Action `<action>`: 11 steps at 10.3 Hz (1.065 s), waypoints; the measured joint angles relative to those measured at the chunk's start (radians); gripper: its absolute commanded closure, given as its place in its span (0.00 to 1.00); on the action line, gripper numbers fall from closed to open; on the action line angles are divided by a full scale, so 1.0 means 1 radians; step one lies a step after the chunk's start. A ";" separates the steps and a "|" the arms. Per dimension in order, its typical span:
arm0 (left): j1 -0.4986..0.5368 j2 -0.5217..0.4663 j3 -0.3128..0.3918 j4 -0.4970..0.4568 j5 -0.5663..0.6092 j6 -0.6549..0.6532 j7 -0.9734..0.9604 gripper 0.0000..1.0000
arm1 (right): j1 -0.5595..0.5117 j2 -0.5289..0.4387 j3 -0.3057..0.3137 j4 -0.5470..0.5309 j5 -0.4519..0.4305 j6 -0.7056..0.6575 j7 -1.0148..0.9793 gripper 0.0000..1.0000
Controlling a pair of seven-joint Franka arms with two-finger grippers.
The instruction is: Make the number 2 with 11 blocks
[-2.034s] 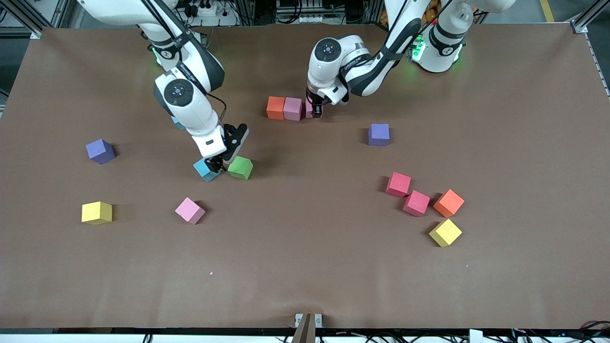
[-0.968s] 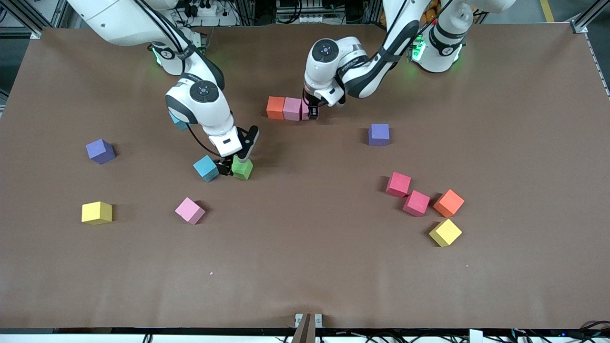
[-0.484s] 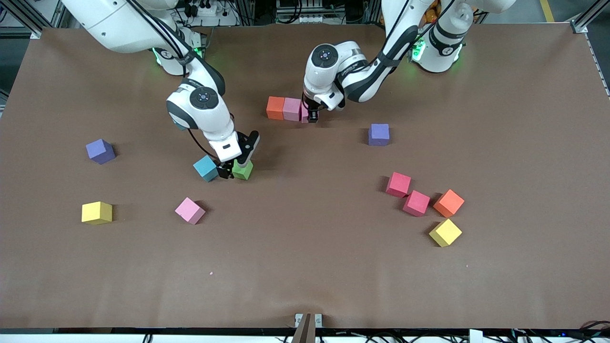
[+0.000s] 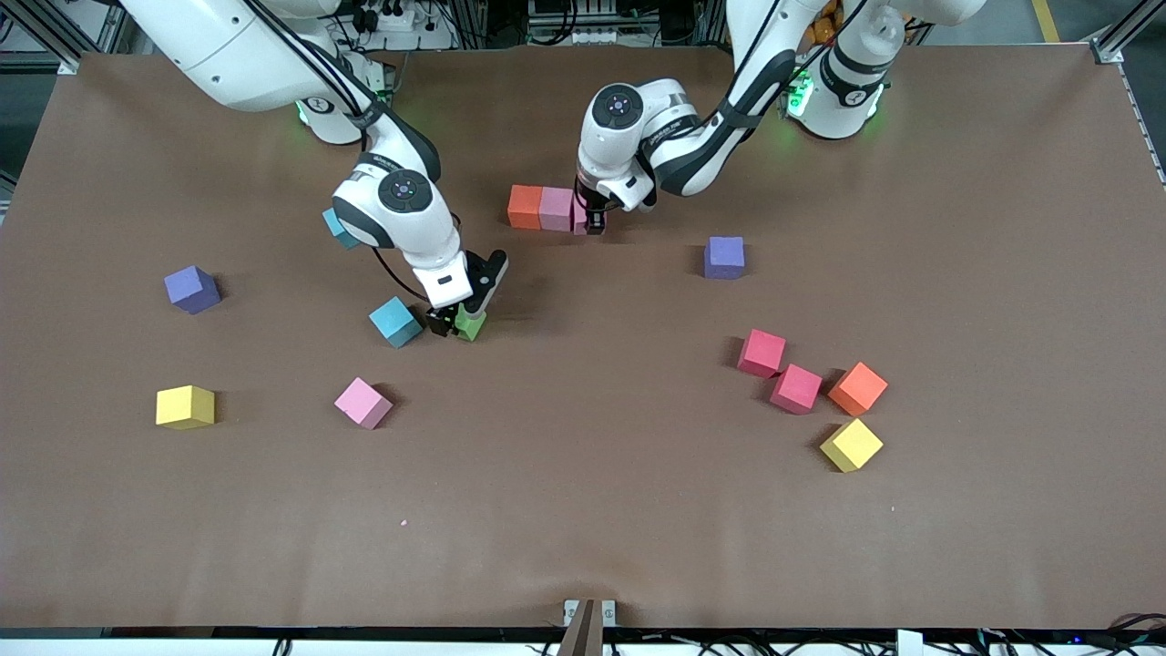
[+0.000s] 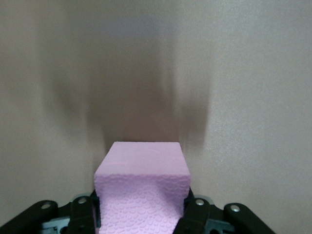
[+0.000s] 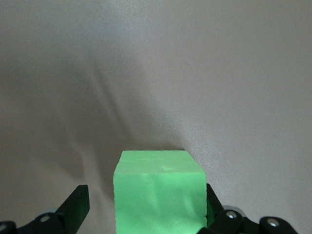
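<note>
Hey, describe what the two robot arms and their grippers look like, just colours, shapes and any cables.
Both arms are glossy white with rounded segments, dark grey bands at the joints and round dark caps on the wrists. Black cables run along them, and green lights glow at the bases. The left gripper and the right gripper each have a white body with black fingers; the wrist views show small screws on the black finger mounts.

Coloured blocks [image 4: 794, 388] on brown table [image 4: 638, 510]

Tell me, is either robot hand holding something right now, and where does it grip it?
The left hand is shut on a pink block, gripping its two side faces. The right hand is open around a green block, not yet gripping it.
</note>
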State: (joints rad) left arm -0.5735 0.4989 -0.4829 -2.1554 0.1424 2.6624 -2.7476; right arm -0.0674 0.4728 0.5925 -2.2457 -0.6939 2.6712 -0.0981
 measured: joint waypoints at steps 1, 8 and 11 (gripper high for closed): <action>-0.001 0.001 0.000 0.002 0.005 -0.002 0.000 0.00 | 0.000 0.003 -0.003 0.002 -0.020 0.000 0.001 0.21; -0.014 0.019 0.000 0.048 0.038 -0.110 0.000 0.00 | 0.001 0.007 -0.047 0.013 -0.121 0.031 0.014 0.54; -0.014 -0.009 0.000 0.078 0.041 -0.191 0.000 0.00 | 0.002 0.001 -0.037 0.033 -0.121 0.036 0.057 0.53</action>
State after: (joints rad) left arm -0.5875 0.4897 -0.4828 -2.0769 0.1837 2.4712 -2.7475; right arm -0.0649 0.4735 0.5551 -2.2124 -0.8146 2.7069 -0.0409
